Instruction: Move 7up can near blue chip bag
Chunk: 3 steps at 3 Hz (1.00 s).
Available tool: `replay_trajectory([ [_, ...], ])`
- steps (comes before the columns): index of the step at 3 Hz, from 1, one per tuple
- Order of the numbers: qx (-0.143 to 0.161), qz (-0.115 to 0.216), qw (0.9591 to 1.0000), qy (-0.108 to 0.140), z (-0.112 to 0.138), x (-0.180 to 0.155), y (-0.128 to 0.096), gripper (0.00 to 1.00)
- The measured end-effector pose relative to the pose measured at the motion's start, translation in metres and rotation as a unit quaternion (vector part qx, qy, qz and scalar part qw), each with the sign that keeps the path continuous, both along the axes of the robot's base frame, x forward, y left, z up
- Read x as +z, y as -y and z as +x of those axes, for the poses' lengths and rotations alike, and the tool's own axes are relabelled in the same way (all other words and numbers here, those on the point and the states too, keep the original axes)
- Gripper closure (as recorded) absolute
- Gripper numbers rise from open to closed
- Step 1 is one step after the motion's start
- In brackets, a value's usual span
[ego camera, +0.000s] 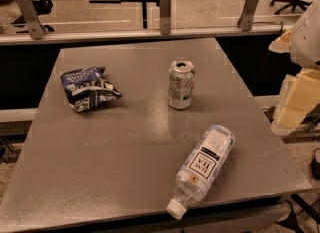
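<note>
The 7up can [180, 84] stands upright near the middle of the grey table [125, 152], its top opened. The blue chip bag [89, 88] lies crumpled on the table's left side, about two can-heights to the left of the can. My gripper [296, 102] hangs at the right edge of the view, beyond the table's right edge and well to the right of the can. It holds nothing.
A clear plastic bottle [204, 169] with a white label and cap lies on its side near the table's front edge, in front of the can. A rail with metal brackets [165, 12] runs behind the table's far edge. Office chairs and tables stand beyond it.
</note>
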<state>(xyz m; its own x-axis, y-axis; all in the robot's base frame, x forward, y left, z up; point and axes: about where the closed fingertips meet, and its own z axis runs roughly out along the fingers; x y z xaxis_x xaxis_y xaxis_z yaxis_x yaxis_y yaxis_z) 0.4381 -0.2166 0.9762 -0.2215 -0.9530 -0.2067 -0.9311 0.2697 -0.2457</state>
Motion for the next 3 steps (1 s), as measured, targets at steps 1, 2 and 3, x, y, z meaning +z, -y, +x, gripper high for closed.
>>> replay_trajectory([
  [1,0.0,0.001,1.0,0.0,0.001,0.0,0.0,0.0],
  [2,-0.006,0.024,0.9997,0.008,0.026,0.0,-0.008,0.0],
  [3,-0.003,0.057,0.9981,0.021,0.064,-0.005,-0.024,0.0],
])
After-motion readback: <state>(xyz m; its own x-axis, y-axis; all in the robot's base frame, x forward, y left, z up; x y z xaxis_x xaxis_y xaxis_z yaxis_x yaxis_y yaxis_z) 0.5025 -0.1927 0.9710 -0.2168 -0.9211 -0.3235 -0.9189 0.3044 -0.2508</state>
